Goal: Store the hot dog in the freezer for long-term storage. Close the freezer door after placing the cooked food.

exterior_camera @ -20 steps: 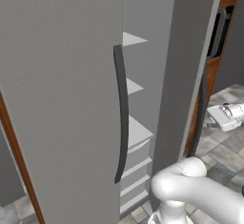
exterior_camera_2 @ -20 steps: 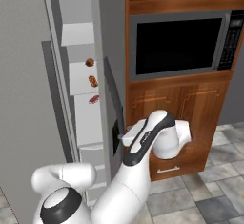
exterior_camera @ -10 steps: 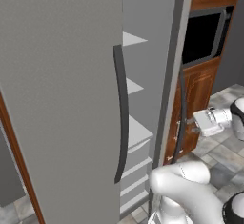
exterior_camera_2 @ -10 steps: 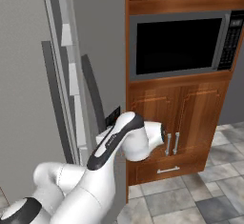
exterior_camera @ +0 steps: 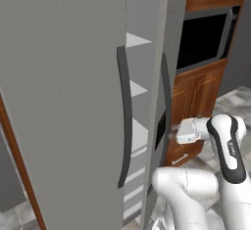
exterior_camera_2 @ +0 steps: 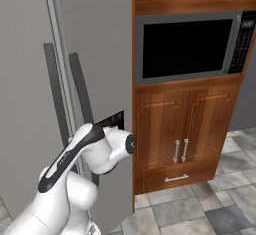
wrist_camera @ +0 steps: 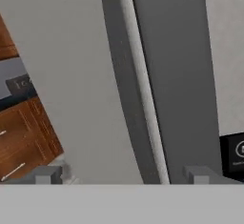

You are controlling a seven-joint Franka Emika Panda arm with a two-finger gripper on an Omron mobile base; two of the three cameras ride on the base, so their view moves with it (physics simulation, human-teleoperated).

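Tool (wrist_camera: 124, 174), jaws wide, faces freezer door (wrist_camera: 181, 75).

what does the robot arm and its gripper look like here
The arm is glossy white, built of rounded segments with dark grey to black bands at the joints. A boxy white hand carries the gripper, whose two small finger tips look grey. No cables can be made out, but a small marking shows on a dark band.
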